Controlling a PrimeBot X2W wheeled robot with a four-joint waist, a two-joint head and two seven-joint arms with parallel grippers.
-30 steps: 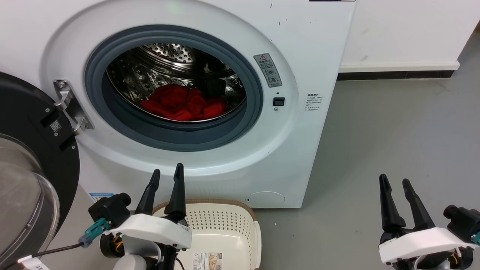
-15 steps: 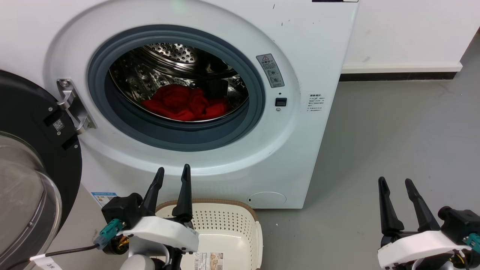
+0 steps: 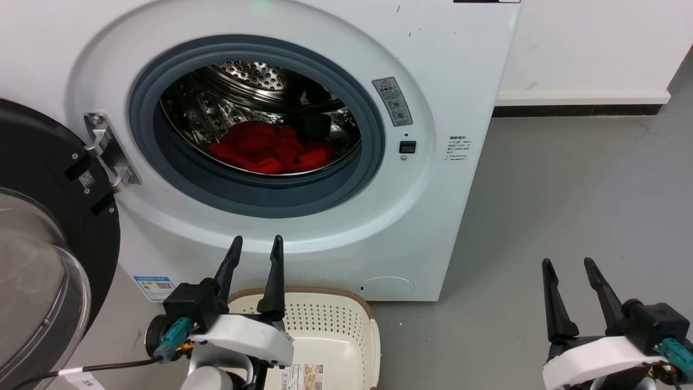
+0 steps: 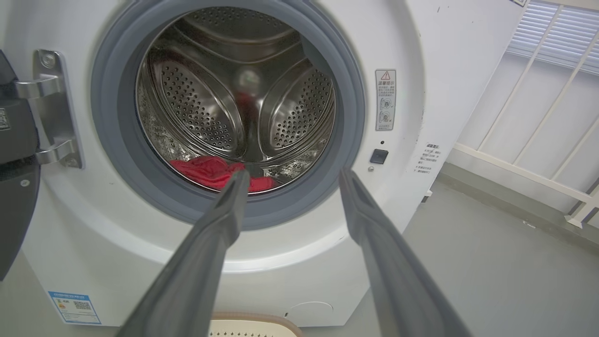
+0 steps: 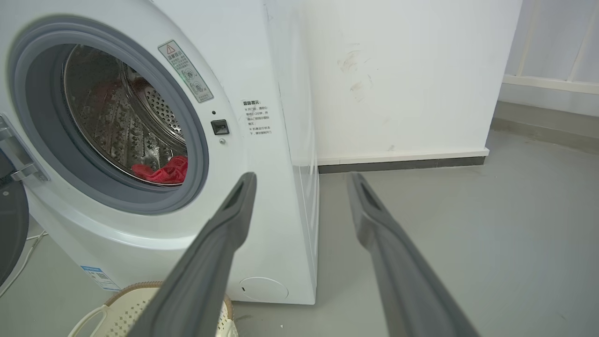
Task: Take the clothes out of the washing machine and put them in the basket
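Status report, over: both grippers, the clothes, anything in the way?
Left gripper open, empty, by basket. Right gripper open, empty, over floor. Clothes lying inside washing machine. Door open, porthole unblocked.

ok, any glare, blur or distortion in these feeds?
Head view: sharp, evenly lit, glints inside the washing machine on the drum above the clothes. Left wrist view: left gripper soft up close, red reflection deep in the drum. Right wrist view: right gripper soft too, machine's edge leans, wide-angle.
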